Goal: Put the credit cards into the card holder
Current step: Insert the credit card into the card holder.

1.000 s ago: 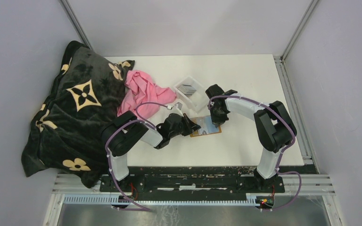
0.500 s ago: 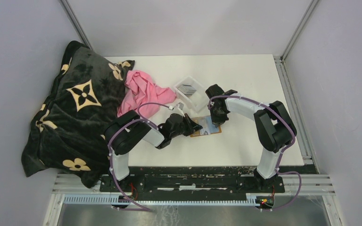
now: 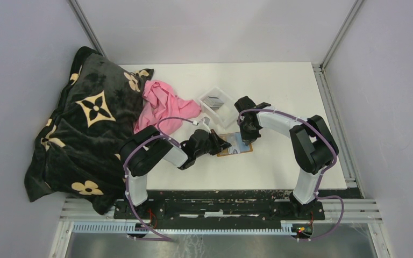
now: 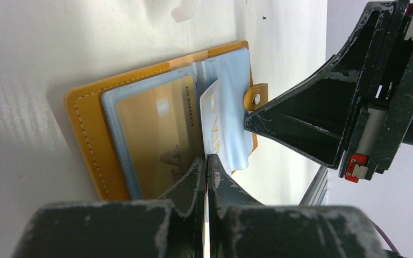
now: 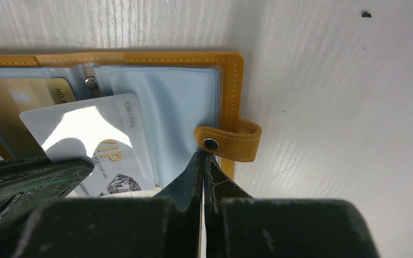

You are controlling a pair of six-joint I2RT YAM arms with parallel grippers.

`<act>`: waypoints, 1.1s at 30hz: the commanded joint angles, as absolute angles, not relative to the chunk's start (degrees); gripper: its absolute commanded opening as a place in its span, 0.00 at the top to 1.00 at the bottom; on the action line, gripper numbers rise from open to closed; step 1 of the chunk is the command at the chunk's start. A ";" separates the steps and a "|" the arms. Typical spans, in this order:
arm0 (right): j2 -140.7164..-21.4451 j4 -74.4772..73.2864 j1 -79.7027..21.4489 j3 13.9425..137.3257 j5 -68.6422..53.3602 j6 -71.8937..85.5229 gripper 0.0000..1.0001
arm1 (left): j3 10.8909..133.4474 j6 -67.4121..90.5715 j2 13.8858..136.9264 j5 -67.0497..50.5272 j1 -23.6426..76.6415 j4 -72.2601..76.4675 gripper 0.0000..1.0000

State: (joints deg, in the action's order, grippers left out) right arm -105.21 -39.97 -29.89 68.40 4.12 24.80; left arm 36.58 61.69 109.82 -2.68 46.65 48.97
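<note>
The orange card holder [image 3: 242,151] lies open on the table between both arms. My left gripper [image 4: 206,158] is shut on a grey-white credit card [image 4: 212,115] printed VIP. The card is held at a slant, its far end at the middle pocket of the card holder [image 4: 86,123]. A gold card [image 4: 156,129] sits in the left pocket. My right gripper [image 5: 203,156] is shut, its tips down on the light-blue pocket panel beside the snap strap [image 5: 228,142]. In the right wrist view the VIP card [image 5: 102,134] lies slanted over the card holder [image 5: 231,80]. More credit cards [image 3: 213,100] sit in a clear tray.
The clear plastic tray [image 3: 225,110] stands just behind the card holder. A pink cloth [image 3: 164,107] and a dark flowered blanket [image 3: 86,123] cover the left side of the table. The right arm [image 3: 306,145] bends along the right side.
My left arm has edged slightly toward the card holder with the card in its grip. The right arm and the card holder have not moved.
</note>
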 commanded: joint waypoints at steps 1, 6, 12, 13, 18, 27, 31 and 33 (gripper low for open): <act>-106.83 -39.56 -30.04 68.73 3.82 25.35 0.99 | 37.36 60.44 110.96 0.64 45.40 42.96 0.97; -106.79 -39.63 -30.11 68.49 3.87 25.35 0.99 | 38.52 59.95 111.24 0.38 44.49 42.63 0.97; -107.09 -39.92 -30.10 69.14 3.87 25.25 0.99 | 39.37 60.14 112.31 -0.87 44.15 43.07 0.97; -107.13 -39.98 -30.11 69.28 3.87 25.28 0.99 | 39.37 60.36 112.54 -1.28 44.19 43.40 0.97; -107.48 -40.10 -30.06 69.77 4.00 25.23 0.99 | 39.18 60.57 113.16 -2.96 44.36 44.52 0.97; -107.91 -40.29 -29.97 70.49 4.57 25.33 0.99 | 35.15 61.98 111.79 -4.45 45.73 45.54 0.97; -108.10 -40.05 -29.91 70.60 4.57 25.50 0.99 | 32.90 63.10 111.36 -4.18 46.55 46.79 0.97; -108.28 -40.02 -29.96 70.49 4.45 25.57 0.99 | 32.37 63.42 111.28 -3.86 46.91 47.01 0.97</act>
